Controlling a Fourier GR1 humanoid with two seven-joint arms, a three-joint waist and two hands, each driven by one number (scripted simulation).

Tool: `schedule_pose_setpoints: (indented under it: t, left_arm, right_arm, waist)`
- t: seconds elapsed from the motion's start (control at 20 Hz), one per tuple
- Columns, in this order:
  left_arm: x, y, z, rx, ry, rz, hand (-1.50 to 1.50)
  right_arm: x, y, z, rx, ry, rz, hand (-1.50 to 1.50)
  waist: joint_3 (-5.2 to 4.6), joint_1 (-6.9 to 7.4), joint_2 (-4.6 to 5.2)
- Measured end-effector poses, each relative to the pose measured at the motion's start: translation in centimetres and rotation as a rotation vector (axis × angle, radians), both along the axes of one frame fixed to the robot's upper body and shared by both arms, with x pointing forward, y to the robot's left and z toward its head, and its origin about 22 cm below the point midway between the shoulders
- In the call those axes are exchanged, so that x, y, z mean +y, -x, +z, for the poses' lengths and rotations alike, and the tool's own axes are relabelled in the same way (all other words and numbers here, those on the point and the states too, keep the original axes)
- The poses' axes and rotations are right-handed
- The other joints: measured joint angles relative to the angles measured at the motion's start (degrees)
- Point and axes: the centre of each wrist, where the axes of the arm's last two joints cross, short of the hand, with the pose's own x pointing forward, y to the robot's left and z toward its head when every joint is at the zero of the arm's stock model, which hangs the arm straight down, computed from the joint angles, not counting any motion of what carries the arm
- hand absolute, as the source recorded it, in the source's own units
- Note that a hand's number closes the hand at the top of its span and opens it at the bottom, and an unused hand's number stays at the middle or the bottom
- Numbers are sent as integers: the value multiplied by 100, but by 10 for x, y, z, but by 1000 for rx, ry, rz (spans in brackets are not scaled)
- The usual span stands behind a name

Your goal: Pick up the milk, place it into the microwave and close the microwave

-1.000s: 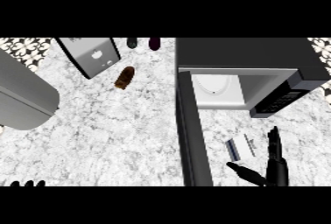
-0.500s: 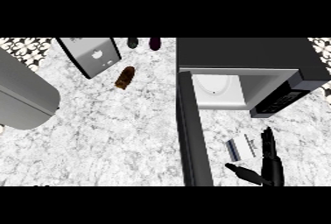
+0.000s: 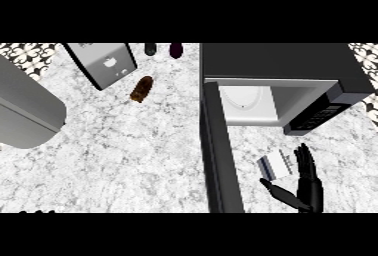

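Fingers (image 3: pixel 305 159) of the right hand (image 3: pixel 308 186) are straight and spread, grasping nothing; thumb angled out to the left. Milk carton (image 3: pixel 275 165) lies flat on the counter (image 3: pixel 125 150), just left of those fingers and above the thumb, in front of the microwave (image 3: pixel 288 75). Contact cannot be told. Microwave door (image 3: pixel 220 155) hangs open, white plate inside. Versus half a second ago: hand has moved up closer alongside the carton; carton unmoved. Left hand's fingertips (image 3: pixel 37 212) barely show at the lower left edge.
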Motion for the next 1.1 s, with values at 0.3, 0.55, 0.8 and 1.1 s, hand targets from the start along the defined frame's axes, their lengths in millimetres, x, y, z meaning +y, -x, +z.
schedule_pose_setpoints:
  t: [0.3,0.55,0.8,1.1]
  left_arm:
    - [3,-2,-2,-2,1,1,-150]
    - [11,-5,-4,-4,-1,6,-150]
    - [12,1,2,-6,1,-1,-150]
    - [12,0,-1,-10,0,9,-150]
  right_arm:
    - [2,-9,2,-50,-77,34,150]
    - [6,-18,5,-78,-138,59,150]
    - [-25,-34,22,-75,-163,183,150]
    - [-45,-52,43,-61,-176,353,150]
  waist:
    - [30,1,23]
    - [57,2,32]
    - [83,34,37]
    - [87,6,32]
